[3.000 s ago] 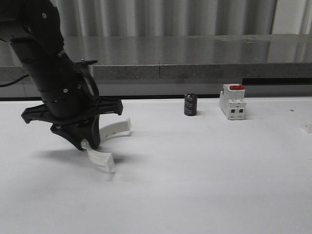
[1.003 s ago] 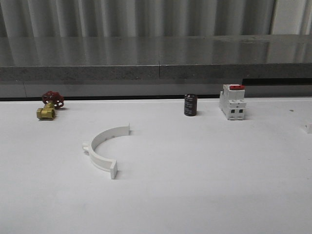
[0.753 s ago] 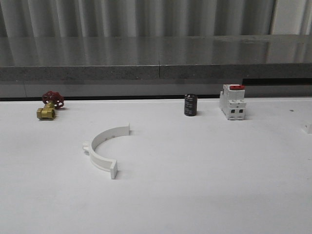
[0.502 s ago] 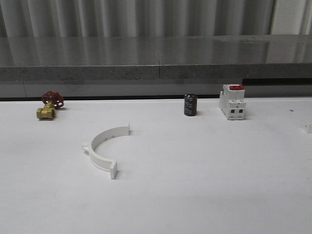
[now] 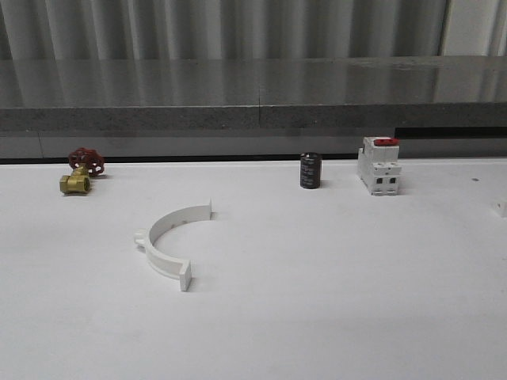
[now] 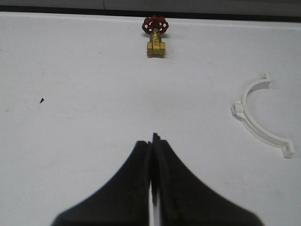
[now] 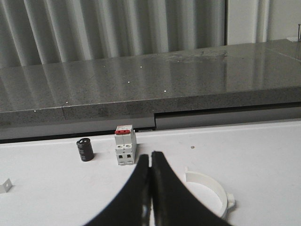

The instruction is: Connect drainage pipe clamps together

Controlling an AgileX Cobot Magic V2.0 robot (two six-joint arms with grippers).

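One white half-ring drainage pipe clamp [image 5: 161,259] lies flat on the white table left of centre, its open side facing right. In the left wrist view this clamp [image 6: 239,108] sits off to one side of my left gripper [image 6: 153,141], well apart from it. That gripper's black fingers are pressed together with nothing between them. A second white half-ring clamp [image 7: 207,180] lies on the table just beside my right gripper [image 7: 150,157], partly hidden behind one finger. The right gripper is shut and empty too.
A brass valve with a red handwheel [image 5: 79,172] sits at the back left. A black cylinder [image 5: 310,171] and a white red-topped breaker [image 5: 379,165] stand at the back, right of centre. A small white piece [image 5: 501,207] shows at the right edge. A grey ledge [image 5: 253,111] runs behind the table.
Earlier my left arm stood over the left clamp. It has since withdrawn from the front view, leaving the clamp on the table and uncovering the valve. Nothing in the front view moved in the last second.
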